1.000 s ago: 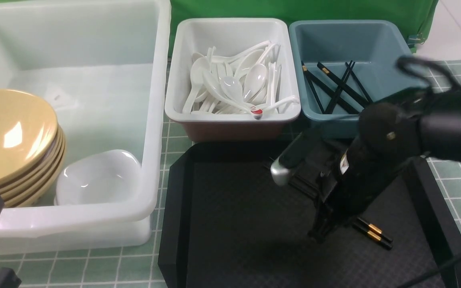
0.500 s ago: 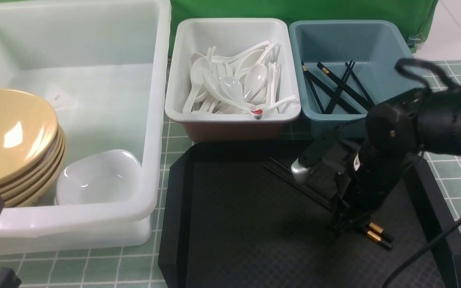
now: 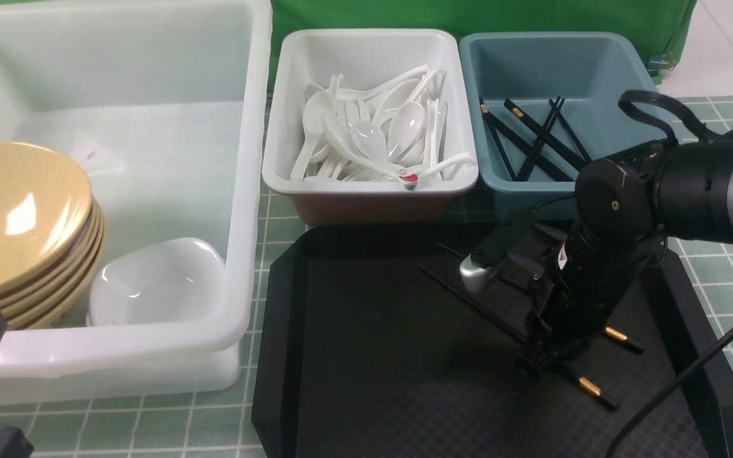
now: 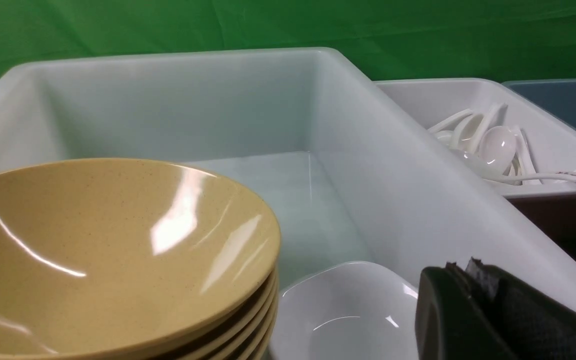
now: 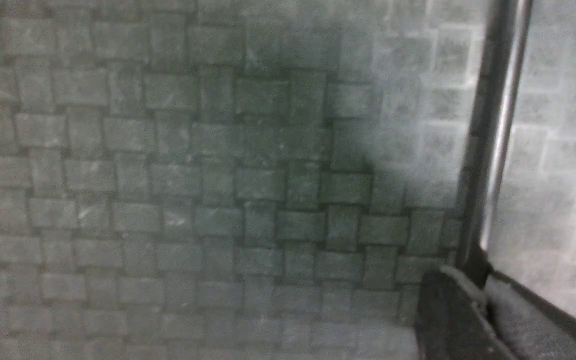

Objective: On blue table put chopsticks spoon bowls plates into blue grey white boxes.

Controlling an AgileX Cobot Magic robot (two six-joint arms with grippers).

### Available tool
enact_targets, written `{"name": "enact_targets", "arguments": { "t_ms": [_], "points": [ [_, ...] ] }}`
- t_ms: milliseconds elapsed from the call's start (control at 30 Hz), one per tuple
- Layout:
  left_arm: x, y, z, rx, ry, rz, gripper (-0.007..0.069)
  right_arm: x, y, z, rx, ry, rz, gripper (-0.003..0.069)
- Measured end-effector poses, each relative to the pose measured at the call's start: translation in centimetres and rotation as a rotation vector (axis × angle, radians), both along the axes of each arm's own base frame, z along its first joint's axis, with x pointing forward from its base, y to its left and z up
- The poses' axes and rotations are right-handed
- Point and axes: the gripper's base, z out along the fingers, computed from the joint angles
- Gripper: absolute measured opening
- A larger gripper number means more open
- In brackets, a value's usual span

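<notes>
Looking left, I see my left gripper (image 4: 460, 272) low by the big white tub (image 3: 249, 191) with the bowls (image 3: 16, 210) and a plate (image 3: 156, 280), and its jaws are shut on nothing. The spoon (image 3: 408, 180) lies in the middle white bin (image 3: 366, 44), so I think the step now is the two chopsticks (image 3: 589, 386) on the black tray (image 3: 373, 350). My right gripper (image 3: 533, 364) is down on them, but I cannot tell if its jaws pinch one; next comes a firm squeeze, a lift, and a carry to the blue-grey bin (image 3: 564, 63).
</notes>
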Motion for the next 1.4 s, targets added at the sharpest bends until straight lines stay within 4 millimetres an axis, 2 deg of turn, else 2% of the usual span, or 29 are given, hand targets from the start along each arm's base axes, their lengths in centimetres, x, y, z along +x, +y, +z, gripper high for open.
{"name": "enact_targets", "arguments": {
  "t_ms": [67,167,200,233,267,367,400,467,500,567,633,700,733,767,833,867,900,967,1033,1067,1167,1200,1300,1400],
  "points": [
    [0.0,0.0,0.0,0.0,0.0,0.0,0.0004,-1.2,-0.3,2.0,0.023,0.012,0.017,0.0085],
    [0.0,0.0,0.0,0.001,-0.001,0.0,0.0004,-2.1,-0.8,7.3,0.1,-0.16,0.057,0.0085],
    [0.0,0.0,0.0,0.001,-0.001,0.0,0.0004,-2.1,-0.8,7.7,0.106,-0.175,0.057,0.0085],
    [0.0,0.0,0.0,0.003,-0.003,0.001,0.0004,-2.3,-1.5,12.0,0.183,-0.368,0.062,0.0085],
    [0.0,0.0,0.0,0.003,-0.003,0.001,0.0004,-2.3,-1.5,12.3,0.189,-0.388,0.063,0.0085],
    [0.0,0.0,0.0,0.004,-0.003,0.001,0.0004,-1.3,-2.6,16.2,0.287,-0.664,0.005,0.0085],
    [0.0,0.0,0.0,0.004,-0.004,0.002,0.0004,-0.2,-3.3,17.5,0.336,-0.809,-0.053,0.0085],
    [0.0,0.0,0.0,0.004,-0.005,0.002,0.0004,1.7,-4.3,18.2,0.392,-0.97,-0.139,0.0085],
    [0.0,0.0,0.0,0.004,-0.005,0.002,0.0004,2.0,-4.3,18.1,0.393,-0.981,-0.144,0.0085],
    [0.0,0.0,0.0,0.004,-0.005,0.002,0.0004,4.2,-5.0,17.1,0.397,-1.037,-0.198,0.0095],
    [0.0,0.0,0.0,0.004,-0.006,0.002,0.0004,6.9,-5.5,14.2,0.378,-0.988,-0.257,0.0139],
    [0.0,0.0,0.0,0.005,-0.006,0.002,0.0004,8.2,-5.6,12.1,0.352,-0.917,-0.278,0.0196],
    [0.0,0.0,0.0,0.006,-0.006,0.002,0.0004,8.8,-5.6,10.4,0.317,-0.817,-0.284,0.0246],
    [0.0,0.0,0.0,0.006,-0.006,0.002,0.0004,8.8,-5.6,10.4,0.318,-0.817,-0.285,0.0253],
    [0.0,0.0,0.0,0.007,-0.006,0.003,0.0004,8.4,-5.6,9.7,0.27,-0.65,-0.285,0.0322],
    [0.0,0.0,0.0,0.007,-0.006,0.003,0.0004,8.4,-5.6,9.8,0.267,-0.638,-0.285,0.0326],
    [0.0,0.0,0.0,0.007,-0.006,0.003,0.0004,7.9,-5.6,10.1,0.248,-0.55,-0.296,0.0347],
    [0.0,0.0,0.0,0.007,-0.006,0.003,0.0004,7.1,-5.6,10.2,0.221,-0.447,-0.301,0.0353],
    [0.0,0.0,0.0,0.007,-0.006,0.003,0.0004,5.9,-5.6,9.2,0.172,-0.322,-0.274,0.0356],
    [0.0,0.0,0.0,0.007,-0.006,0.003,0.0004,5.8,-5.6,9.1,0.167,-0.314,-0.267,0.0356],
    [0.0,0.0,0.0,0.007,-0.006,0.003,0.0004,4.7,-5.4,5.9,0.115,-0.204,-0.209,0.0358],
    [0.0,0.0,0.0,0.007,-0.006,0.003,0.0004,4.6,-5.4,5.8,0.113,-0.2,-0.206,0.0358],
    [0.0,0.0,0.0,0.007,-0.006,0.003,0.0004,4.4,-5.3,2.5,0.074,-0.116,-0.172,0.0358],
    [0.0,0.0,0.0,0.007,-0.006,0.003,0.0004,4.4,-5.0,0.9,0.059,-0.07,-0.165,0.035]
  ]
}}
